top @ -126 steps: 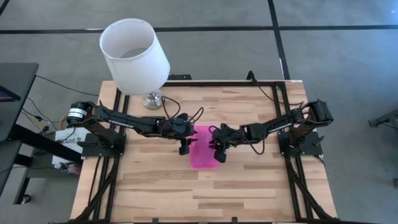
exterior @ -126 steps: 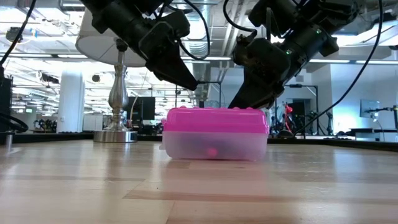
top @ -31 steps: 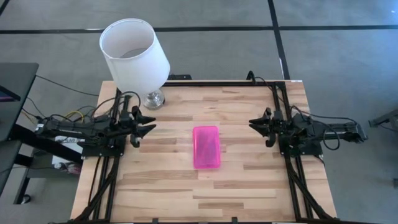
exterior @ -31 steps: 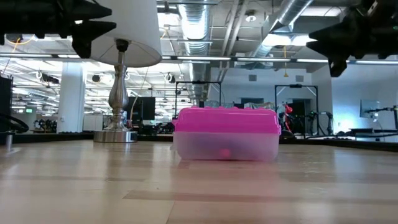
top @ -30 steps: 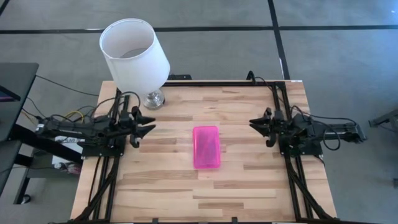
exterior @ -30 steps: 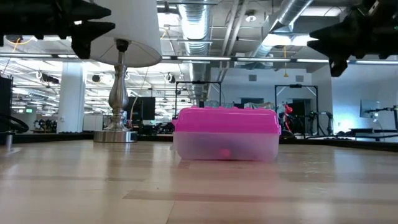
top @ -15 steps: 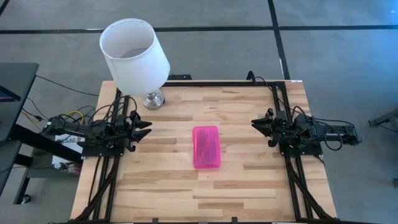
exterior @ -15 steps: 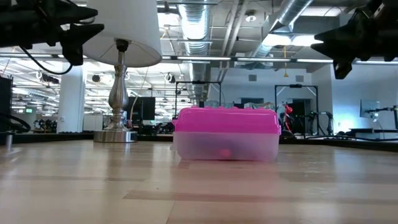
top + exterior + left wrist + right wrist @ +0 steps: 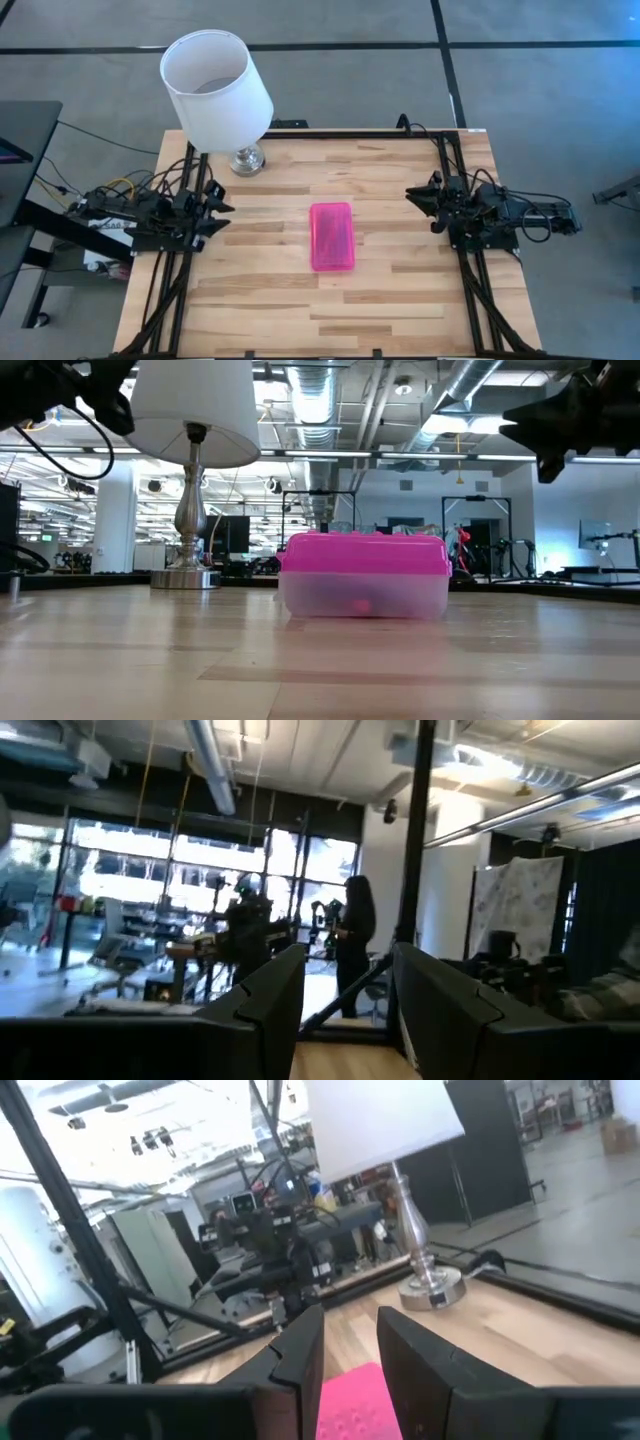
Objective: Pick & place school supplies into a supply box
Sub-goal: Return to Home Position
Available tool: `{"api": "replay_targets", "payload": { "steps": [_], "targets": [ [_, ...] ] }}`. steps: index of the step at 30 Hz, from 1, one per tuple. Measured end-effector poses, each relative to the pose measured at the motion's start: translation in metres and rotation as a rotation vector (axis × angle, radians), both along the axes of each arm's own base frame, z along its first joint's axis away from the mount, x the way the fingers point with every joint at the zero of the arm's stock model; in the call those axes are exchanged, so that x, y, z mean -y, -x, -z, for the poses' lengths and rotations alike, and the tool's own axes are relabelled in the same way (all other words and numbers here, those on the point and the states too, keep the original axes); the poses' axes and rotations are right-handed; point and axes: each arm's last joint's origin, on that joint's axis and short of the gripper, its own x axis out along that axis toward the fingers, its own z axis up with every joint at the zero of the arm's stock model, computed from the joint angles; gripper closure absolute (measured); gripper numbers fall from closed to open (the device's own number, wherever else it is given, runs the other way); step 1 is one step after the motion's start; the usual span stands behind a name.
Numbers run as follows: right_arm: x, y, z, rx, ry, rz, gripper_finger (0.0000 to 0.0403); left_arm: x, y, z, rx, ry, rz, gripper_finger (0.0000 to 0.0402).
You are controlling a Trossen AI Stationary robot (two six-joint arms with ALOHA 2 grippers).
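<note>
The supply box (image 9: 332,236), a flat case with a pink lid and a clear base, lies shut in the middle of the wooden table; it also shows in the low view (image 9: 365,575). No school supplies lie loose in view; only a pink smudge (image 9: 361,604) shows through the clear base. My left gripper (image 9: 222,212) hovers open and holding nothing at the table's left edge, far from the box. In the left wrist view it (image 9: 345,1005) points up into the room. My right gripper (image 9: 415,200) hovers open at the right edge, facing the box (image 9: 360,1400).
A lamp with a white shade (image 9: 215,85) stands by its metal base (image 9: 245,160) at the table's far left, just behind my left gripper. Black frame rails (image 9: 470,290) run along both side edges. Bare wood (image 9: 330,310) surrounds the box. A person (image 9: 355,945) stands in the room beyond.
My left gripper has drawn back toward the table's left edge and tipped upward, staying open and holding nothing. The box has shifted slightly to the right.
</note>
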Motion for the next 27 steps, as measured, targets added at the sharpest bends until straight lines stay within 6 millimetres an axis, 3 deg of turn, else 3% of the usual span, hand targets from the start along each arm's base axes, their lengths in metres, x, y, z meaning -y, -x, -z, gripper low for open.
{"api": "replay_targets", "payload": {
  "steps": [5,10,22,27],
  "targets": [
    [0.001,0.000,-0.002,0.016,0.004,0.016,0.0312,-0.006,0.001,-0.003,0.039,-0.014,-0.069,0.0251],
    [0.002,0.000,-0.002,0.018,0.003,0.020,0.0312,-0.010,-0.001,-0.001,0.017,-0.031,0.030,0.0251],
    [-0.007,-0.001,0.009,-0.085,-0.063,-0.084,0.0312,-0.007,-0.007,0.017,-0.182,0.002,0.066,0.0251],
    [-0.012,0.000,0.011,-0.113,-0.064,-0.077,0.0312,-0.006,-0.009,0.027,-0.292,0.038,0.001,0.0251]
  ]
}}
